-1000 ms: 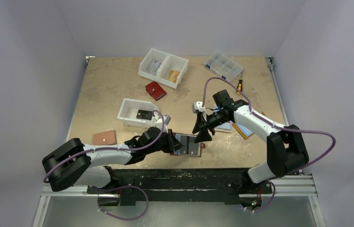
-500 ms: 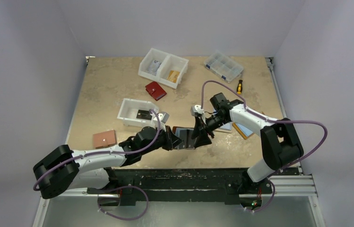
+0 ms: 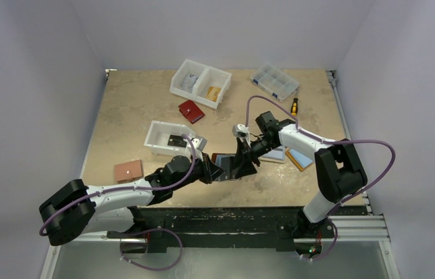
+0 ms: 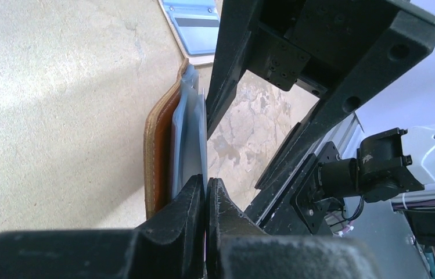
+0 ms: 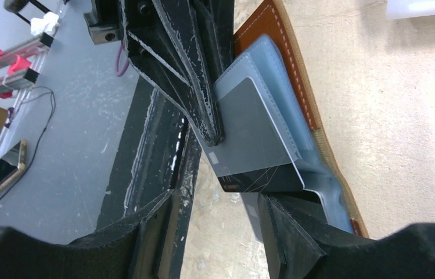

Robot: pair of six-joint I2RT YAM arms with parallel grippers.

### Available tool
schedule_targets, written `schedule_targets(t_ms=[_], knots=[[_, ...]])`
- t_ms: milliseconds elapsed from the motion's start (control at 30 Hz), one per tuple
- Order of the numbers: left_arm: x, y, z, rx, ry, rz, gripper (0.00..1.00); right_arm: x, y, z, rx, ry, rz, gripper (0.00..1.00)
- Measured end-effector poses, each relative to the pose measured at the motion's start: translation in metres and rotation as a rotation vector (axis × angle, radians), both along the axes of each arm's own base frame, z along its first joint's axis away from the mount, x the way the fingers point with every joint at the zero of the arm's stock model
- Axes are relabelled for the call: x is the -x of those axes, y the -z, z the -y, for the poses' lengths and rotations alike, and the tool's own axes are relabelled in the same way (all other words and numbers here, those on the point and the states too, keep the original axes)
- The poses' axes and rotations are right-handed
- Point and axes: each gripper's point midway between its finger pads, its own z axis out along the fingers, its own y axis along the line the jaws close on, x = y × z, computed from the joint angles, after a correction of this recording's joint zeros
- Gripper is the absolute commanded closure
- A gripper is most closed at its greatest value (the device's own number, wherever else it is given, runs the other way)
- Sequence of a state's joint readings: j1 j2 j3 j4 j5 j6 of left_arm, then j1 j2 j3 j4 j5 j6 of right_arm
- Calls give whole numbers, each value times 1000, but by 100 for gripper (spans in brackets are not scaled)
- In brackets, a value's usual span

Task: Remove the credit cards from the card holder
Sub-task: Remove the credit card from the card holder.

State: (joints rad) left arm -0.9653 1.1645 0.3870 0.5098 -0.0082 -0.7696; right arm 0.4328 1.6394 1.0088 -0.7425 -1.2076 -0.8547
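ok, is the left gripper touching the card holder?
Touching. Left wrist view shows the left gripper pinched shut on a clear inner sleeve of the card holder.

Seen from above, the card holder (image 3: 227, 164) is mostly hidden between the left gripper (image 3: 218, 172) and the right gripper (image 3: 243, 167). Close up, it stands edge-on between the left gripper's tips, and its clear pockets can be seen. The right gripper's fingers (image 5: 296, 232) are blurry and cut off. The marks on the credit card (image 5: 255, 145) just past them are too small to read.
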Motion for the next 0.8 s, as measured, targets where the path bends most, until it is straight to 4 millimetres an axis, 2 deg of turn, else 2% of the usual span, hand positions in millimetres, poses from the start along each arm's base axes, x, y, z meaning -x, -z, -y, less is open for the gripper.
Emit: schedule_targets(t_ms=[167,567,800], knots=[[2,2,-1,-4,4,3,100,-3,-4,-2,-9,23,-39,41],[-1,-10,3,36,2,35,100,-7,-11,-5,-62,61,-165,44],[1,-13,5,47,8,42,100,-5,-18,-8,-95,56,-218,52]])
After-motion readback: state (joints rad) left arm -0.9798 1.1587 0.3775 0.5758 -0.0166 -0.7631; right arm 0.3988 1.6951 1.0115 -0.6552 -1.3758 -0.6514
